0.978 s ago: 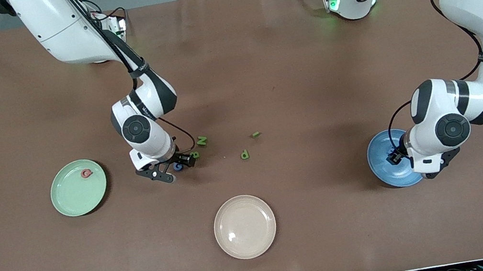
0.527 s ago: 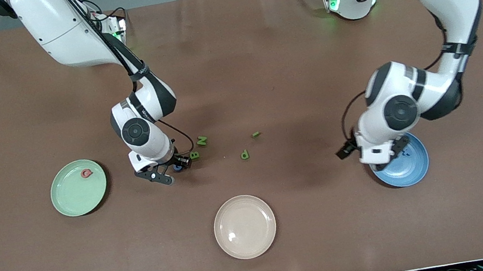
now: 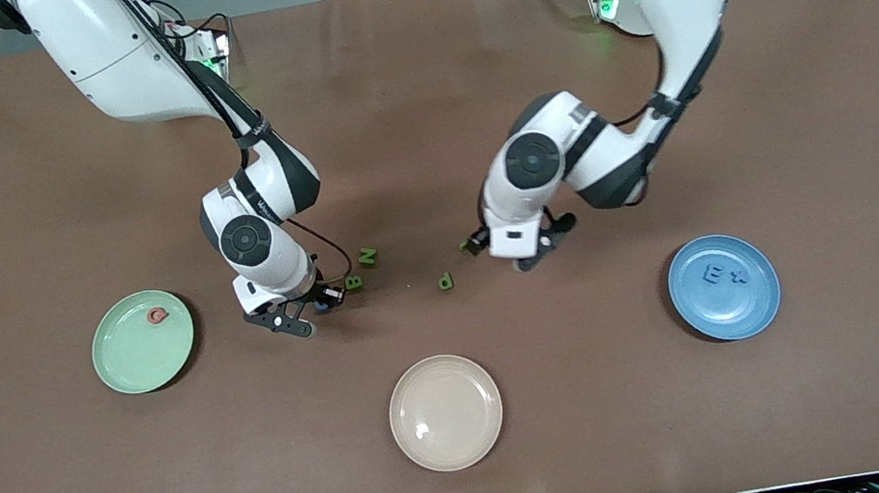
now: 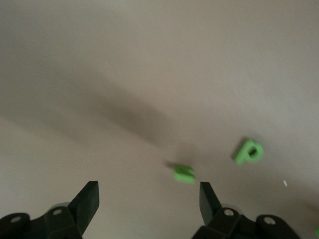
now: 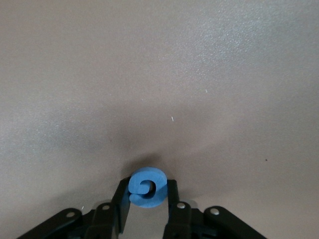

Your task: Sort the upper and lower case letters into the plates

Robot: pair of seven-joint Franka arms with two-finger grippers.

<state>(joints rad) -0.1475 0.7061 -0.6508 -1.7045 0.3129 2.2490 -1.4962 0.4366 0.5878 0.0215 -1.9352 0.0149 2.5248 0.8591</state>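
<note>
Two arms were working: the right hand (image 5: 145,196) had clenched on a blue letter (image 5: 146,187), probably a G, low over the tabletop (image 3: 88,478) near the mint green plate (image 3: 125,364). The left hand (image 4: 149,196), fingers spread and empty, had swung from the blue plate (image 3: 754,310) to just above a small green letter (image 4: 184,173), so both sorts were advancing.

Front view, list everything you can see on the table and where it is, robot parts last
mint green plate: one, toward the right arm's end, holding a red letter.
blue plate: one, toward the left arm's end, holding two blue letters.
beige plate: one, nearest the front camera, mid-table.
green letters: four, mid-table: B, N, p, and a small one.
blue letter: one, in the right gripper.
right gripper: shut on the blue letter, beside B.
left gripper: open, over the small green letter.
</note>
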